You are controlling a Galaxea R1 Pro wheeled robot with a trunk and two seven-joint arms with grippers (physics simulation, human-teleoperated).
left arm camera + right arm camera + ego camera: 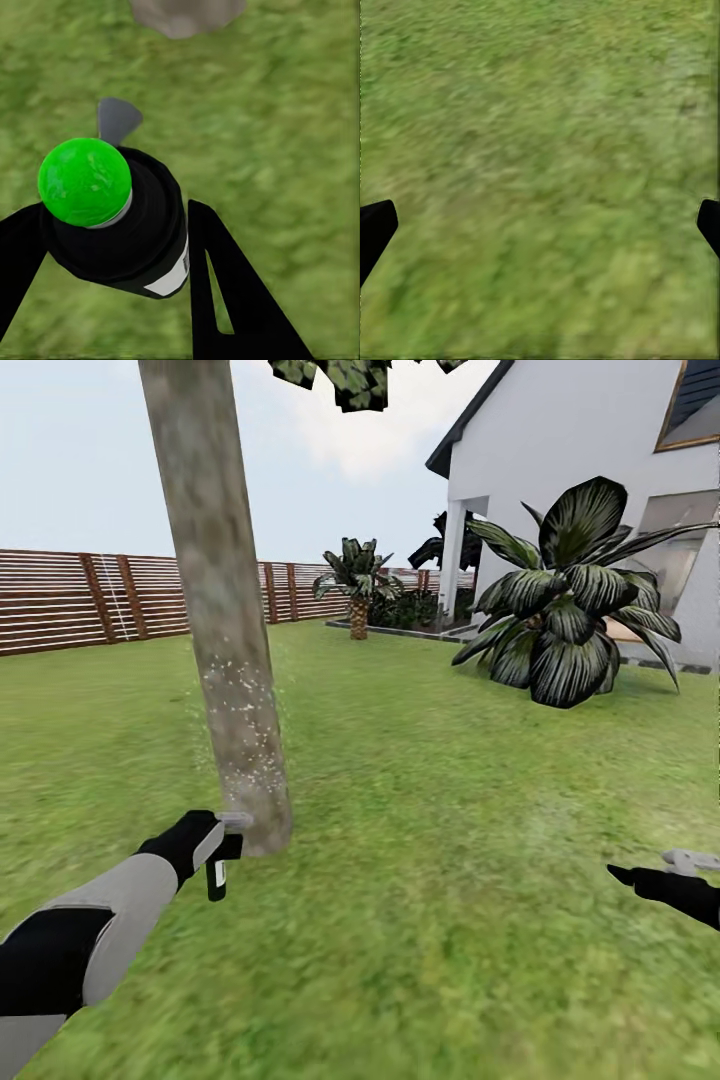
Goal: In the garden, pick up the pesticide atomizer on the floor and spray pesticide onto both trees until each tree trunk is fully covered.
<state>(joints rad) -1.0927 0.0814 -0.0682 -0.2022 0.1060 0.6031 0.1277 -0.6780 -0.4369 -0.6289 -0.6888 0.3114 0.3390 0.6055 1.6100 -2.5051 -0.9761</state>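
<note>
A thick grey-brown tree trunk [225, 620] rises from the lawn at the left, with a bit of its leaf crown [350, 378] at the top edge. Pale specks dot the lower trunk [245, 735]. My left gripper [222, 850] is shut on the pesticide atomizer [216, 878], a black bottle hanging just left of the trunk's base. In the left wrist view the atomizer [131, 232] shows a green round cap [84, 181] and a grey nozzle [116, 118], held between black fingers [225, 285], with the trunk base [186, 15] beyond. My right gripper [540, 225] is open over bare grass, low at the right [640, 878].
A brown slat fence [80, 600] runs along the back left. A big dark-leaved shrub [570, 610] stands at the right before a white house [590, 470]. A short palm [358, 585] stands by the fence. Open lawn [430, 840] lies between trunk and shrub.
</note>
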